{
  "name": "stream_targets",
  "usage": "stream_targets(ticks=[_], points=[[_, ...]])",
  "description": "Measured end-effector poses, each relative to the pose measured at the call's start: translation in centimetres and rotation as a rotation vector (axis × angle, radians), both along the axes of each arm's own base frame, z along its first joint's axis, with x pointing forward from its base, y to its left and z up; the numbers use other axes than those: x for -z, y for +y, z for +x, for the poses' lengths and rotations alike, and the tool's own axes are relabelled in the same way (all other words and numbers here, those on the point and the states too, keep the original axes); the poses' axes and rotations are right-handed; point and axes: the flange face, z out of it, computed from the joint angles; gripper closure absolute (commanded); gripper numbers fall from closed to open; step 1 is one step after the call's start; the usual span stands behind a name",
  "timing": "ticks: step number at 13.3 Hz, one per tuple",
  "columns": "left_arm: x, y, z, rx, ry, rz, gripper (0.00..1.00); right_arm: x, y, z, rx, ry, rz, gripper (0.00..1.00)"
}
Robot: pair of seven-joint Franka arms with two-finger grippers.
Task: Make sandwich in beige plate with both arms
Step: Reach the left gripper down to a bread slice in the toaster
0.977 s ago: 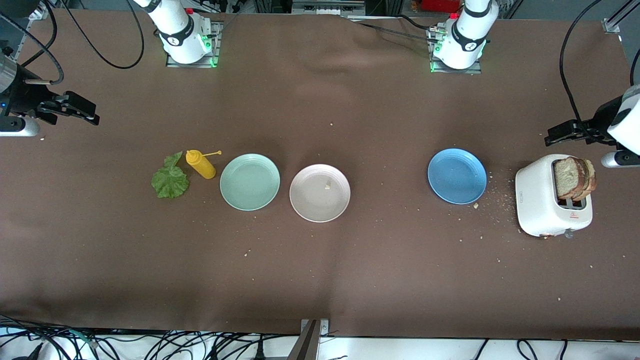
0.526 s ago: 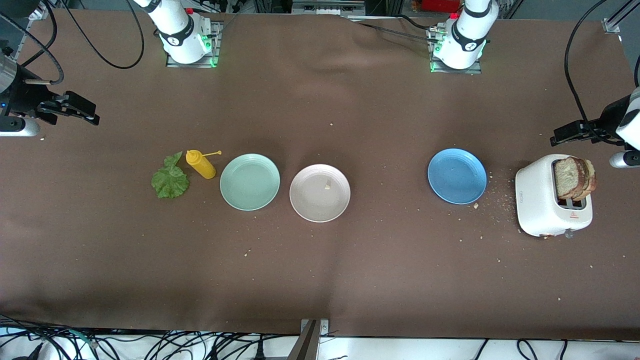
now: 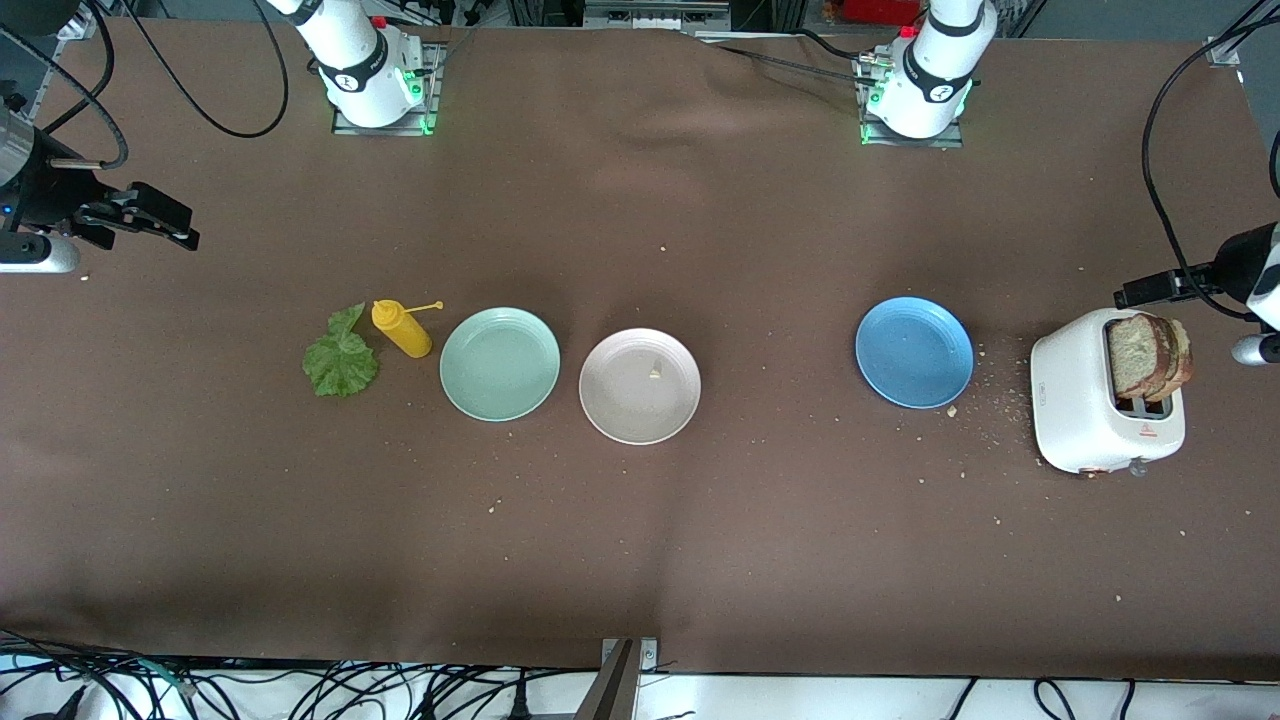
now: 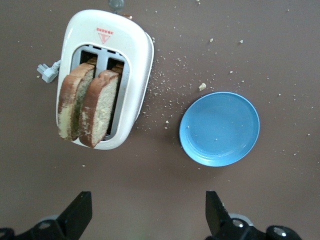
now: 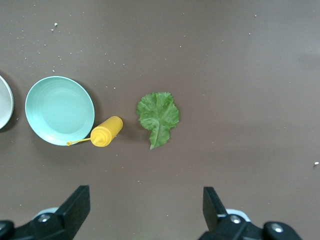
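Front view: the round, ridged beige plate [image 3: 640,386] sits mid-table, bare but for a crumb. The open, empty right gripper [image 3: 135,222] waits at its table end.

Left wrist view: the left gripper [image 4: 145,216], fingers apart, hangs near the white toaster [image 4: 102,75]; the two brown bread slices [image 4: 90,107] lean together, so both might lift.

Right wrist view: the ruffled green lettuce leaf [image 5: 158,118] lies flat; fingers could skid.

Bread slices [image 3: 1150,357] in toaster [image 3: 1080,420] at left arm's end, three plates [image 3: 640,425] between, lettuce [image 3: 340,365] at right arm's.
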Motion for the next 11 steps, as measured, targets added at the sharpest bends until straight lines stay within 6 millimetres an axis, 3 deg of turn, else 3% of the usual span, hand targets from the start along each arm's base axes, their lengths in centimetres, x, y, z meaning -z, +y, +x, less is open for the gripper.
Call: stream_targets(ticks=[2, 4, 8, 11], points=[[1.5, 3.7, -0.3, 0.029, 0.014, -0.024, 0.00, 0.0, 0.0, 0.0, 0.000, 0.000, 0.000, 0.00], [3.7, 6.0, 0.1, 0.031, 0.011, -0.030, 0.00, 0.0, 0.0, 0.0, 0.000, 0.000, 0.000, 0.00], [8.6, 5.6, 2.0, 0.047, 0.034, -0.036, 0.00, 0.0, 0.0, 0.0, 0.000, 0.000, 0.000, 0.00], [10.6, 5.2, 2.7, 0.056, 0.046, -0.039, 0.00, 0.0, 0.0, 0.0, 0.000, 0.000, 0.000, 0.00]])
